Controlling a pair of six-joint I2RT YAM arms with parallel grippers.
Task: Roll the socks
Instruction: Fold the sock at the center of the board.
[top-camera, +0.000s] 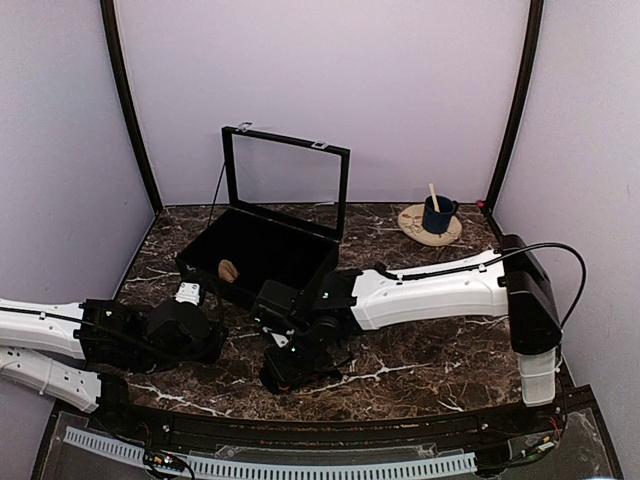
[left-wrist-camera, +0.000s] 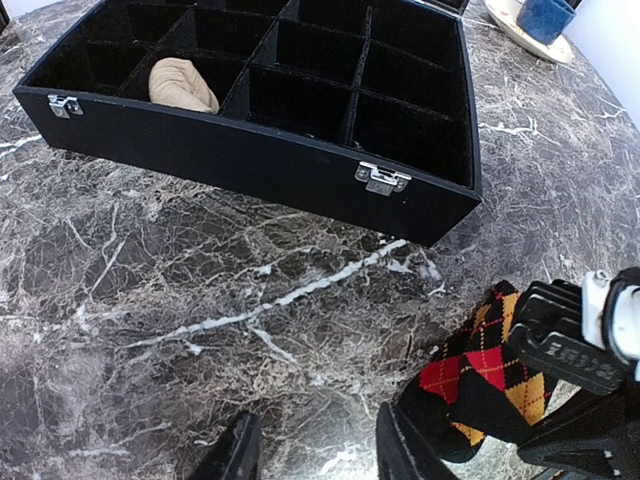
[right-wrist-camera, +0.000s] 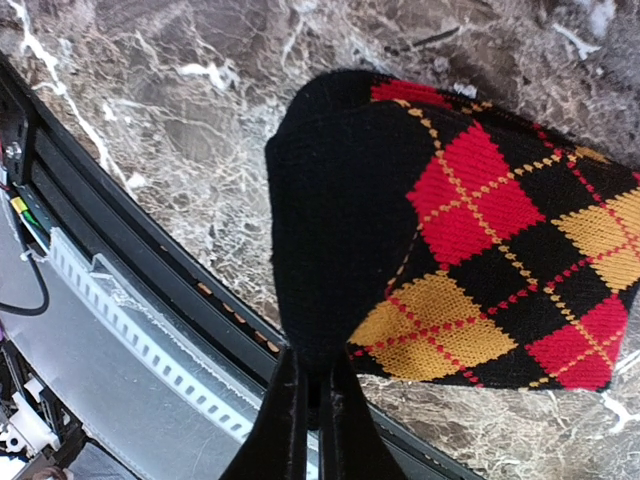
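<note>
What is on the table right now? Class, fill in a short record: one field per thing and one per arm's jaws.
table: dark marble
socks: black with red and orange argyle, edge pinched
black box: lid up, dividers inside
tan bundle: in a front-row compartment
blue mug: on a round plate, far right, stick inside
left jaws: open, beside the socks
right jaws: shut on the socks

Probably a lab test booth: plain lilac walls (top-camera: 400, 90), black frame poles (top-camera: 128, 110), marble-patterned table (top-camera: 430, 360), slotted cable duct (top-camera: 300, 466).
</note>
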